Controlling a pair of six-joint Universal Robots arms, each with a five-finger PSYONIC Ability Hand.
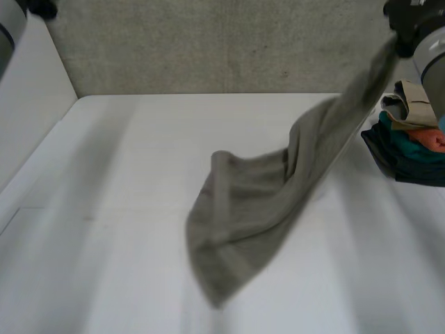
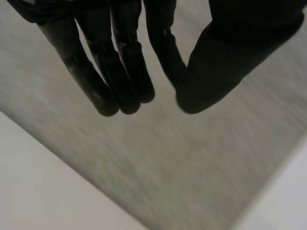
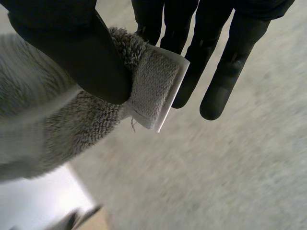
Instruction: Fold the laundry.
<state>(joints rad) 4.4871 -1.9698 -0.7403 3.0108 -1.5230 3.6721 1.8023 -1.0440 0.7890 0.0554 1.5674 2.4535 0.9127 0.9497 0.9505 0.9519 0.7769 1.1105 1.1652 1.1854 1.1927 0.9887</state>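
Left arm (image 1: 7,38): at the far left corner of the table (image 1: 118,216), raised above the surface. Left hand (image 2: 125,62): in its wrist view the fingers (image 2: 103,93) hang nearly straight and close together, the thumb (image 2: 220,67) meets the tip of the index finger, and nothing lies between them; the hand is loose and empty.

Grey-green towel (image 1: 257,202): it runs as a slanted sheet from the middle of the table up toward the far right corner. Its lower end, with a woven band, hangs fairly smooth, swinging toward the front edge; its upper end narrows to one corner.

Right hand (image 1: 405,15): held high over the far right corner, it grips that upper corner of the towel. In its wrist view the thumb (image 3: 76,48) presses the hemmed corner against the fingers (image 3: 225,67), which are almost straight.

Pile of clothes (image 1: 410,149): dark blue, teal, orange and beige pieces heaped at the right edge of the table, just beside the hanging towel.
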